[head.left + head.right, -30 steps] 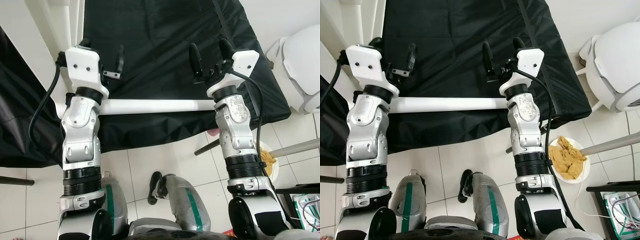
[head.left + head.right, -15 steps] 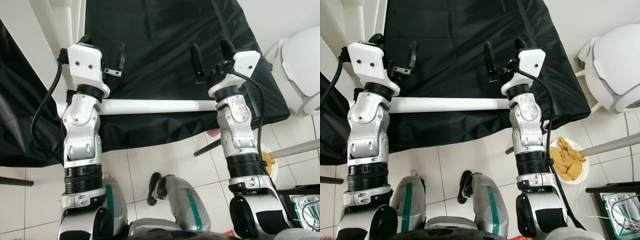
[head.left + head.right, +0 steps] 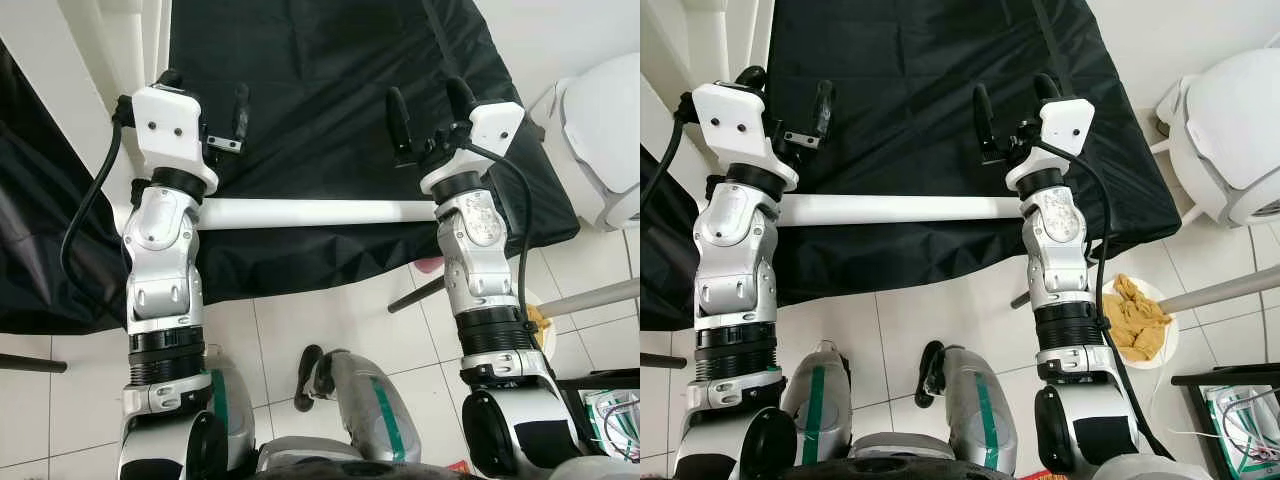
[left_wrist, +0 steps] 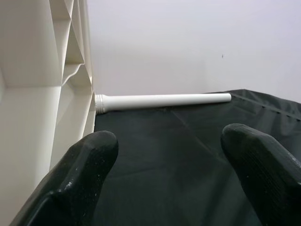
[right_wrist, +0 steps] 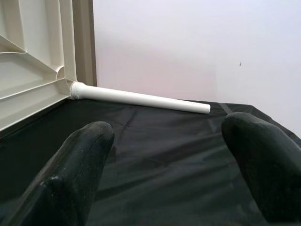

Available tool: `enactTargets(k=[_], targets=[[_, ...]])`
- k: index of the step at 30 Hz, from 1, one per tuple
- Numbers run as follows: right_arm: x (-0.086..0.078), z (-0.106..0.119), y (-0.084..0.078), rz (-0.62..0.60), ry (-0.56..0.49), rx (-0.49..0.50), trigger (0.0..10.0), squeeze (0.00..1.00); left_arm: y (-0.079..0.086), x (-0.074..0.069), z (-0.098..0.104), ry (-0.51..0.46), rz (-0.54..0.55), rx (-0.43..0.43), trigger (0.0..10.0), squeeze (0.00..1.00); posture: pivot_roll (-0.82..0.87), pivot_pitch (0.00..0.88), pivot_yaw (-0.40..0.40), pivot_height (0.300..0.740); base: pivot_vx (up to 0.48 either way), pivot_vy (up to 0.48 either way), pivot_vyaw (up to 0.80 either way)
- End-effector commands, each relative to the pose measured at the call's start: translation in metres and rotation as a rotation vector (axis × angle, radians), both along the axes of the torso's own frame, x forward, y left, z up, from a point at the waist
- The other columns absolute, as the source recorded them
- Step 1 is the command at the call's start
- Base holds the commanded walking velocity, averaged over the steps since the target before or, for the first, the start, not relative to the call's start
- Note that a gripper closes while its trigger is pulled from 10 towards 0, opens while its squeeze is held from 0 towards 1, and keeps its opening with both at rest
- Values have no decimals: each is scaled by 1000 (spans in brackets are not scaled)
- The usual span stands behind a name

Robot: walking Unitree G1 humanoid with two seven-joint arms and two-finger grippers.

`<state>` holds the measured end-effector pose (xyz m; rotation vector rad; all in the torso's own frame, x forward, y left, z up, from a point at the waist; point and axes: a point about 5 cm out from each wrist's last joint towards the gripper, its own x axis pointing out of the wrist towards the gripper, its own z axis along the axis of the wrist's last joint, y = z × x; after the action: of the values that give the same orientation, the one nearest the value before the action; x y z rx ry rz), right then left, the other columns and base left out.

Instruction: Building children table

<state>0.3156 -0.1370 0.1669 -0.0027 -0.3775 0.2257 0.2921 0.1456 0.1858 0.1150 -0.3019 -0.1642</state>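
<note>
— The sheet [image 3: 330, 100] looks like thin black cloth, matt with a faint sheen and creased; the leg [image 3: 310, 212] across it is smooth white plastic, slightly glossy.

— And the tabletop [image 5: 33, 70]?

— Cream moulded plastic, ribbed, satin; the fingers [image 4: 89, 155] look like black rubber, finely grained and matt; the arms [image 3: 1055, 250] are brushed silver metal with glossy white caps; the floor [image 3: 300, 320] is glazed white tile.
</note>
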Motion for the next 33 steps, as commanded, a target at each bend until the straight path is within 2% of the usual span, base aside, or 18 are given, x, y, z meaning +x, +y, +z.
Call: enactTargets(k=[1, 20, 33], targets=[[1, 1, -3, -11, -9, -4, 10000, 0, 6, 2, -4, 9, 206, -85, 10000, 0, 164, 27, -123, 740, 0, 0, 0], [-3, -2, -4, -8, -2, -24, 10000, 0, -1, -3, -8, 27, 176, -74, 10000, 0, 160, 50, -127, 740, 0, 0, 0], [-6, -6, -5, 1, 14, -34, 10000, 0, -13, -15, -11, 15, 62, -21, 10000, 0, 164, 66, -131, 740, 0, 0, 0]])
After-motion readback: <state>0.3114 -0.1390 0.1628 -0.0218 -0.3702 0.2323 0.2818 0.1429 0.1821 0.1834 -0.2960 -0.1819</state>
